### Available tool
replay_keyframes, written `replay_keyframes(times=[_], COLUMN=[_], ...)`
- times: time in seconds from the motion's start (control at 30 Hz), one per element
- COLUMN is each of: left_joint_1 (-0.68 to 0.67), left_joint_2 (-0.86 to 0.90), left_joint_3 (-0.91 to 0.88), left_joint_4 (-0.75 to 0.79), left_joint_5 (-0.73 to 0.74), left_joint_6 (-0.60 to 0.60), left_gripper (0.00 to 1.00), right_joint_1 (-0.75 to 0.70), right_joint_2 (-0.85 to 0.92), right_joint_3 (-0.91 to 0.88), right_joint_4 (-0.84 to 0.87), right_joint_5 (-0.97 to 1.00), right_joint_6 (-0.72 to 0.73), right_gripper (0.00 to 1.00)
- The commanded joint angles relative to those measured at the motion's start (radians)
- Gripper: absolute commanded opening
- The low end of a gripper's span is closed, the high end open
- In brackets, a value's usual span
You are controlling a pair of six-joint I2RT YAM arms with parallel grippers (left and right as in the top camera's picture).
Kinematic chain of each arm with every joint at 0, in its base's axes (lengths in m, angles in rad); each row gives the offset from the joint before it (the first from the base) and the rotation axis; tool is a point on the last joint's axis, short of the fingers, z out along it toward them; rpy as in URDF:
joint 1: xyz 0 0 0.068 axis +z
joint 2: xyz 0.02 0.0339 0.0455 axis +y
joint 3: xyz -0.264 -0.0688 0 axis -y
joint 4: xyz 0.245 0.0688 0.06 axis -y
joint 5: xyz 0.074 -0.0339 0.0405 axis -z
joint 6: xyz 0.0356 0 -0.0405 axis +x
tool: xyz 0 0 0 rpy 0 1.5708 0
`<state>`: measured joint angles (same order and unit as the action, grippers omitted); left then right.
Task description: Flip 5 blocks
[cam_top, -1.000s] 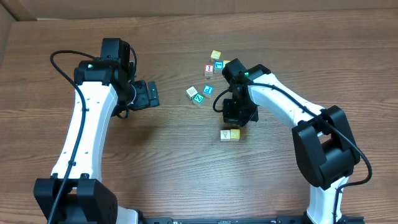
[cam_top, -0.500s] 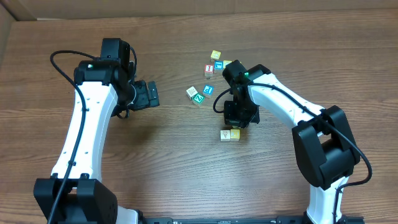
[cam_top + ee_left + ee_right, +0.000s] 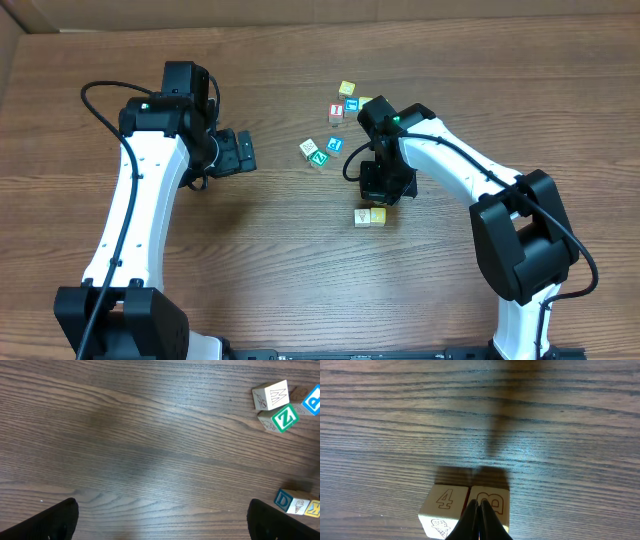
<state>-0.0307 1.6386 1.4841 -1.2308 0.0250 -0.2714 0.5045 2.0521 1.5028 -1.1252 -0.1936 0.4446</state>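
Two pale blocks lie side by side: a whitish "4" block (image 3: pixel 445 499) (image 3: pixel 362 217) with an ice-cream drawing on its side, and a cream "B" block (image 3: pixel 498 502) (image 3: pixel 378 215). My right gripper (image 3: pixel 479 503) (image 3: pixel 384 193) is shut, empty, its tips over the seam between them. Further back sit a green "Z" block (image 3: pixel 319 157) (image 3: pixel 284 417), a whitish block (image 3: pixel 308 148) (image 3: pixel 270 396) and a blue "P" block (image 3: pixel 335 144) (image 3: pixel 312 400). My left gripper (image 3: pixel 244 152) (image 3: pixel 162 519) hangs open over bare wood, left of these.
A cluster at the back holds a yellow cube (image 3: pixel 346 88), a blue-letter cube (image 3: pixel 351 104) and a red-letter cube (image 3: pixel 336 111). In the left wrist view a blue "D" cube (image 3: pixel 285 500) and a yellow cube (image 3: pixel 314 507) sit at the lower right. A cardboard wall borders the table's far edge.
The right gripper has shifted slightly toward the "4" and "B" blocks, then held still. The left arm and all blocks have not moved.
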Motion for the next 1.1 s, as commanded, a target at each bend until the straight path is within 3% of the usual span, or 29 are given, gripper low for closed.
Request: replay_keyframes(times=[0.0, 1.07], left_joint_1=[0.004, 0.004], left_joint_2=[0.009, 0.009], left_joint_3=[0.022, 0.022], left_joint_4=[0.002, 0.002], left_joint_5=[-0.006, -0.007], left_joint_6=[-0.013, -0.014], left_gripper=[1.00, 1.00], right_joint_1=[0.006, 0.039], right_joint_2=[-0.038, -0.038], right_joint_3=[-0.006, -0.006], right_joint_4=[0.001, 0.054], right_joint_5=[0.009, 0.021], right_joint_6=[0.000, -0.001], right_gripper=[0.04, 0.04])
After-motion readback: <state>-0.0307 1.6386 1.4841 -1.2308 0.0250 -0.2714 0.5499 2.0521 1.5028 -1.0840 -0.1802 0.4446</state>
